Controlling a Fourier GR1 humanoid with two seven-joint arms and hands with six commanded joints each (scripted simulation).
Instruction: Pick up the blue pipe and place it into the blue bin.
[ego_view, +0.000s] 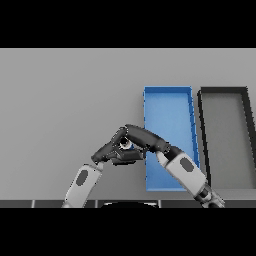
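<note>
The grey surface (65, 100) fills the head view and carries everything else. Toward its right side stand two long trays side by side, close together but not touching: a black bin (202, 125) at the far right with a grey floor, and just left of it the blue bin (167, 97), a shallow rectangular tray with low walls running from the far side toward the robot.

The right arm comes in from the lower right and crosses over the near part of the blue bin, its forearm hiding part of the bin's floor. The right hand (142, 135) reaches past the bin's left wall, out over the surface, with its dark fingers curled. The left arm rises from the lower edge, left of centre, and the left hand (107, 151) lies just beside the right hand, the two meeting; whether its fingers are bent or straight cannot be told.

Between the two hands, a small piece of the blue pipe (128, 145) shows, with a pale end. It sits under the right hand's curled fingers, outside the blue bin and just left of its left wall.
</note>
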